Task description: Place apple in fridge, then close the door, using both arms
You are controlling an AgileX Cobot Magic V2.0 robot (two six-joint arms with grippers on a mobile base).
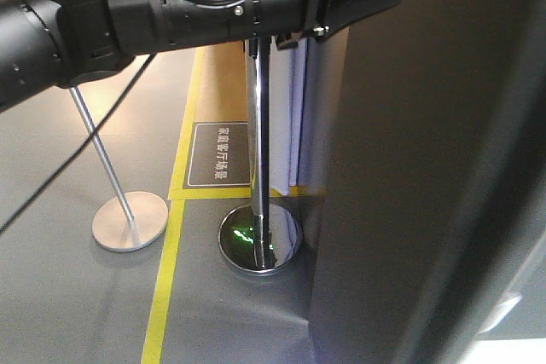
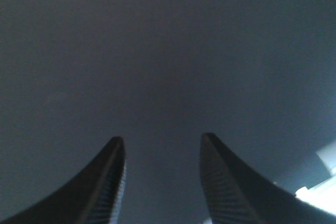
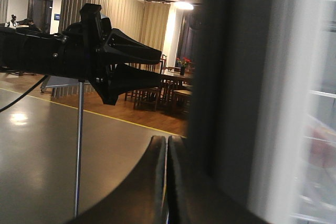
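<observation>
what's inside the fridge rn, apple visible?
Barely checkable. Right wrist view shows only a blurred sliver of white interior past the door: faint shelf lines and a reddish smudge, unidentifiable. The door covers the rest; other views show none.

Exhibition hall: stanchions (image 1: 258,168), yellow floor tape (image 1: 166,270), curtains (image 3: 113,9), dining tables (image 3: 173,80).

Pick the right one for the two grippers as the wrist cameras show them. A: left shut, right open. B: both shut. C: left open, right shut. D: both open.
C: the left gripper fingertips stand apart before the door; the right gripper fingers press together.
</observation>
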